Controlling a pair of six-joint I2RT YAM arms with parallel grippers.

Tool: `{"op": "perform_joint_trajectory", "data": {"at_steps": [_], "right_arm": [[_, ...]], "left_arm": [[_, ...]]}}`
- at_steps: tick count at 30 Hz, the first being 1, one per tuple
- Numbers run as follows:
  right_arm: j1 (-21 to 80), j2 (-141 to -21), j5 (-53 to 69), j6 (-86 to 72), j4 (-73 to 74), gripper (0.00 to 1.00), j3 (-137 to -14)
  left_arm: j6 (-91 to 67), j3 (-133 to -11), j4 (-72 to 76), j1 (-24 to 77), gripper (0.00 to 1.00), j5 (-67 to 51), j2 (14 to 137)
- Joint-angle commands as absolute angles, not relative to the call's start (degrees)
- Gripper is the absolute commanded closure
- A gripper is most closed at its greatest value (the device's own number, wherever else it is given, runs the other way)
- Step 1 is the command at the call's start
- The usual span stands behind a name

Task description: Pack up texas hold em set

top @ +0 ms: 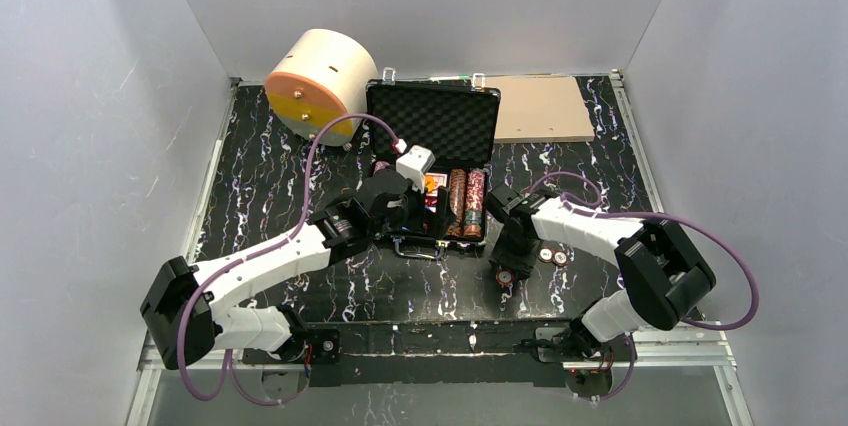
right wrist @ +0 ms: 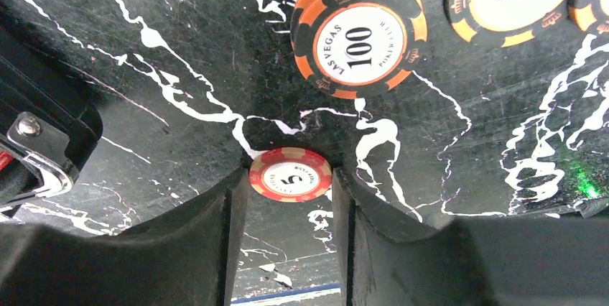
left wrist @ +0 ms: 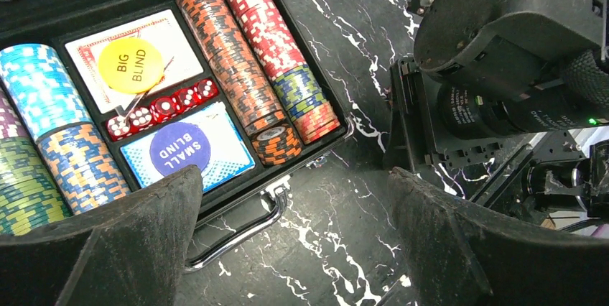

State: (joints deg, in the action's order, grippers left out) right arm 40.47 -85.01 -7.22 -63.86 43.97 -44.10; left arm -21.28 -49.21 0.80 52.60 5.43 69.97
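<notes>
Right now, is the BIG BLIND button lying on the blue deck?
No, the yellow BIG BLIND button lies on the red deck; the SMALL BLIND button covers the blue deck.

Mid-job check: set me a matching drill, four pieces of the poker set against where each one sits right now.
Things:
1. red 5 chip
2. orange 100 chip
3. BIG BLIND button
4. SMALL BLIND button

Places:
A. on the blue deck
B. loose on the bare table
C. on the red deck
D. between the fingers of the right claw

Pairs: 1-D; 2-B; 3-C; 4-A
</notes>
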Motion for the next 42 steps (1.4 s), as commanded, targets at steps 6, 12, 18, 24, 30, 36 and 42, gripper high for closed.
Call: {"op": "perform_joint_trajectory", "data": {"at_steps": [6, 12, 18, 24, 30, 36, 42], "right_arm": [[41.27, -88.53, -7.29, -65.06, 43.37, 0.6, -42.72], [41.23, -82.63, -8.39, -66.86, 46.96, 0.61, -46.49], [40.86, -76.73, -8.1, -69.51, 48.93, 0.6, -49.25], [37.66, -71.37, -5.38, -71.46, 48.02, 0.59, -51.59], [33.16, -67.79, 0.94, -73.3, 44.51, 0.58, -53.26], [31.61, -65.8, 5.89, -75.7, 41.59, 0.58, -53.7], [30.98, -64.06, 8.78, -77.39, 40.06, 0.58, -53.48]], "left_arm": [[-23.29, -45.69, 3.55, 52.56, 0.02, 3.12, 68.04], [-25.07, -40.75, 8.1, 52.56, 0.02, -2.05, 67.98], [-30.34, -36.66, 17.31, 52.56, 0.02, -7.22, 70.15], [-33.65, -38.92, 21.51, 52.56, 0.02, -12.85, 73.87], [-36.63, -41.73, 25.69, 52.56, 0.08, -16.72, 77.29], [-39.87, -44.82, 28.45, 52.61, 0.27, -19.97, 81.66], [-46.9, -50.01, 26.51, 52.49, 0.46, -20.04, 85.99]]}}
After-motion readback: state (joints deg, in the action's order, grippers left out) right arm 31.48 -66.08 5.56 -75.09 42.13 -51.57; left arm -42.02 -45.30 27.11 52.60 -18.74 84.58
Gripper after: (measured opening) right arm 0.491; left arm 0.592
